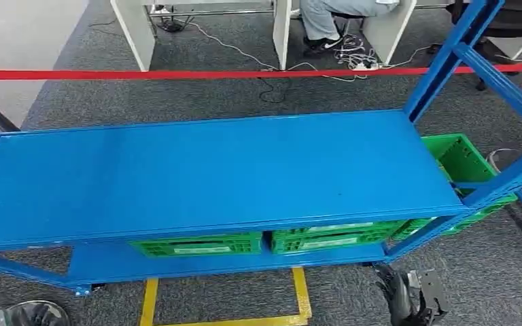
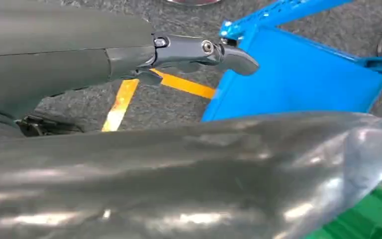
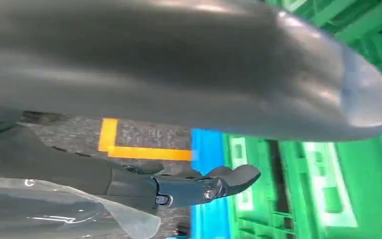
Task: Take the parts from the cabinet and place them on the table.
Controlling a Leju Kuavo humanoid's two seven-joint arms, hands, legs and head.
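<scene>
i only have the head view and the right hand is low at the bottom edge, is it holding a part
Observer: No. The right wrist view shows the right hand holding nothing.
Operator: what's in front of it
Observer: The green crates, just past the blue shelf edge.
Operator: and the left
Observer: The left hand is empty too, over the yellow tape by the shelf corner.

Crates [image 1: 265, 242] on the cabinet [image 1: 211, 170] lower shelf, tape [image 1: 177, 74] behind

Grey carpet [image 1: 197, 98], red barrier tape [image 1: 177, 74], white desks [image 1: 282, 27]
</scene>
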